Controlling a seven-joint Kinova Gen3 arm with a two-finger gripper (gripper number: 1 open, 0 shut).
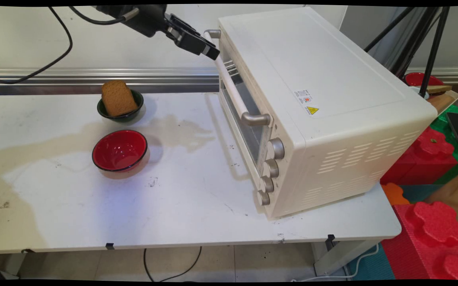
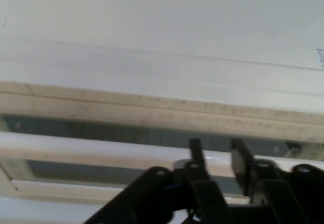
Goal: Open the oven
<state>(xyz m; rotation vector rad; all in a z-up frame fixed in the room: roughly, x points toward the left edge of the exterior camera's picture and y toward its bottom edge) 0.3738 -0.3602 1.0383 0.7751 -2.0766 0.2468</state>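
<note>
Cream toaster oven (image 1: 324,99) with silver knobs (image 1: 270,169) — red bowl (image 1: 119,150), dark green bowl (image 1: 120,107), brown bread (image 1: 117,98).

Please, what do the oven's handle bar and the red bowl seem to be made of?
Handle bar: white bar, probably coated metal or plastic, with brushed silver metal-looking end brackets. Red bowl: glossy, with sharp reflections and a dark rim; maybe melamine or glazed ceramic.
</note>
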